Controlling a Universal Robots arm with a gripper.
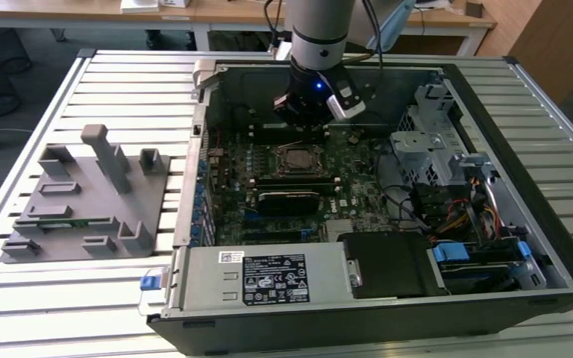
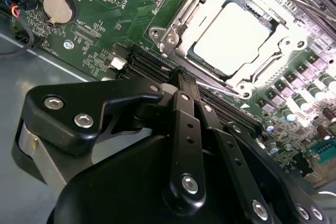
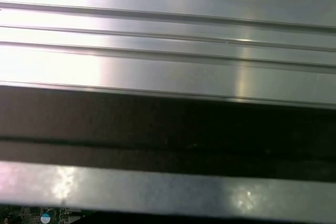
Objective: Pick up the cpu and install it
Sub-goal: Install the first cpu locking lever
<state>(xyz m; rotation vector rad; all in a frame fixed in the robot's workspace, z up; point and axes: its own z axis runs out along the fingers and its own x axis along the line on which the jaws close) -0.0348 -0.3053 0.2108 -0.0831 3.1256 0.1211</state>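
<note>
The cpu [image 2: 235, 35], a small square chip with a pale silvery top, lies inside the metal socket frame [image 2: 173, 38] on the green motherboard [image 2: 105, 24]. The socket's lid lies closed around it. In the exterior view the cpu [image 1: 295, 157] sits mid-board in the open computer case. My gripper [image 2: 182, 74] hangs just beside the socket, a little above the board, its black fingers [image 2: 185, 114] shut together with nothing between them. From the exterior view my gripper [image 1: 309, 128] is just behind the socket, under the arm's wrist.
A grey plastic tray [image 1: 87, 194] holding a green memory stick [image 1: 63, 221] rests on the slatted table at the exterior view's left. The case walls [image 1: 192, 149], drive cage [image 1: 431, 149], power supply [image 1: 262, 277] and cables [image 1: 456, 216] hem in the board. The first wrist view looks across metal slats [image 3: 168, 61].
</note>
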